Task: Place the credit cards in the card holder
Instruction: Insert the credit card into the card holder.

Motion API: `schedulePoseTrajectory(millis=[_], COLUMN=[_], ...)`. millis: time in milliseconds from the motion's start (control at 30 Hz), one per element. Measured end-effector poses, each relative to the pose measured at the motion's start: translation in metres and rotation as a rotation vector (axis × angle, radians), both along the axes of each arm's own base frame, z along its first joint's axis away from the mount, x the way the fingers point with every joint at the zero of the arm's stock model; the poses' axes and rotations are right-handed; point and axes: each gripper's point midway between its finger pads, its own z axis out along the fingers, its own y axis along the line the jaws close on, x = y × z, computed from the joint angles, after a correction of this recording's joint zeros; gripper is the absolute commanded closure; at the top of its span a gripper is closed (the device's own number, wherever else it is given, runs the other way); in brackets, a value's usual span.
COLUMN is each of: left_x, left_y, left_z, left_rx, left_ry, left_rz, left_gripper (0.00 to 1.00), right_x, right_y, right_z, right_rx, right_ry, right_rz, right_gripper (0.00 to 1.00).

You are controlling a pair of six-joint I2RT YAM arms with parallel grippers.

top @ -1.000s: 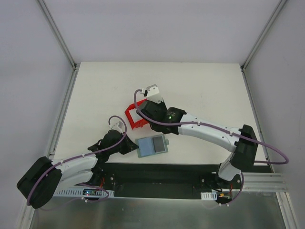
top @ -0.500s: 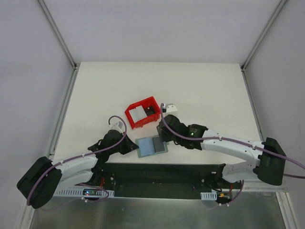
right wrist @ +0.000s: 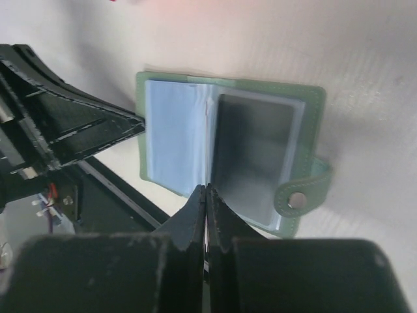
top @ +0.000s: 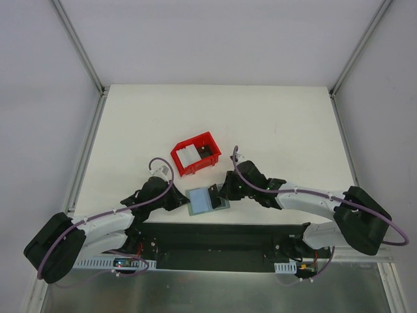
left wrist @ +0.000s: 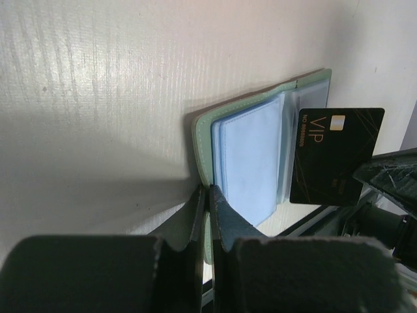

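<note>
Right hand (right wrist: 206,188) pinches dark card (left wrist: 335,156) above open card holder (right wrist: 176,134).

The right end effector (right wrist: 206,190) moved from the red plastic bin (top: 195,169) toward 6 o'clock, bringing a black plastic card (left wrist: 335,156) over the grey-green folding wallet (top: 197,203).

both arms lie low; left gripper (left wrist: 209,192) pinches the card holder (left wrist: 251,156) at its left edge, right gripper (right wrist: 206,189) clamps a credit card (left wrist: 335,156) over it.

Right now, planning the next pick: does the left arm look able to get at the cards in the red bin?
Probably not yet. The left gripper is shut on the card holder, so it must let go first. Nothing seems to lie between it and the red bin.
</note>
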Motion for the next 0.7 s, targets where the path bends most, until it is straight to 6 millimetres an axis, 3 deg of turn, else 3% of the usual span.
schedulePoseTrajectory(millis=[233, 533, 700], left_x=[0.0, 0.0, 0.0], left_y=[-0.002, -0.003, -0.003], left_z=[0.0, 0.0, 0.0], left_rx=[0.001, -0.002, -0.003], left_ry=[0.009, 0.012, 0.012], left_rz=[-0.006, -0.011, -0.01], left_gripper=[1.0, 1.0, 1.0], right_x=[0.002, 0.0, 0.004], right_y=[0.017, -0.005, 0.001], right_z=[0.002, -0.023, -0.025], right_rx=[0.103, 0.097, 0.132], right_ry=[0.03, 0.086, 0.103], right_rz=[0.025, -0.009, -0.002], right_gripper=[1.0, 1.0, 1.0])
